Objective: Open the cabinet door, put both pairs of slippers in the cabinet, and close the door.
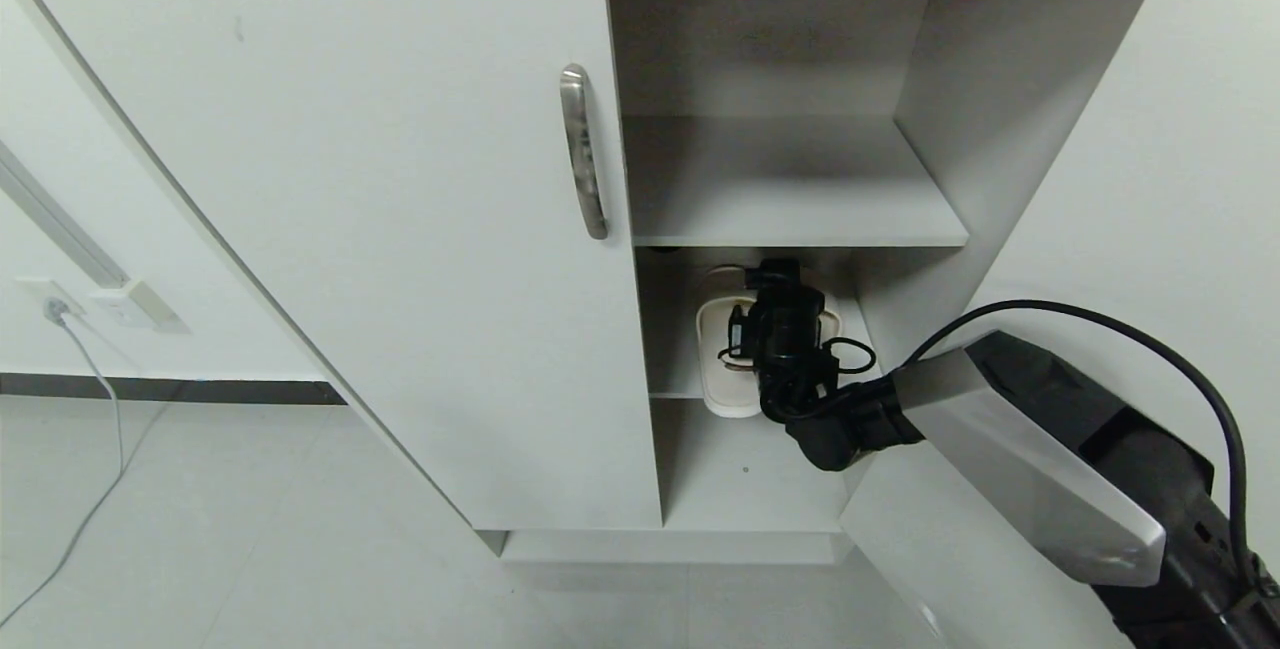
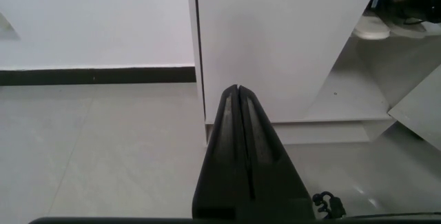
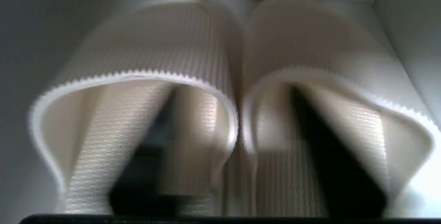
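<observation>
Holding the black left gripper (image 2: 237,92) low over the pale grey tiled floor (image 2: 96,148), just in front of the tall white flat-panel cabinet (image 1: 1000,79), and pressing its two fingers flat together on nothing.

Holding the black right gripper (image 3: 240,176) beyond the open white right-hand door (image 1: 1150,209), inside the middle compartment, with its fingers spread well apart. Resting one dark finger (image 3: 331,162) inside each shoe of the cream ribbed open-backed slippers (image 3: 207,79).

Showing this pair lying side by side and touching on the white middle shelf (image 1: 672,384), toes pointing toward the back wall, heels sitting at the shelf's front edge.

Showing the white upper shelf (image 1: 790,179) directly above, and the closed white left-hand door (image 1: 330,229) alongside, bearing an upright brushed-steel bar handle (image 1: 583,151).

Showing, farther left, a white wall socket (image 1: 55,309) trailing a grey cable (image 1: 100,449) down to the floor.
</observation>
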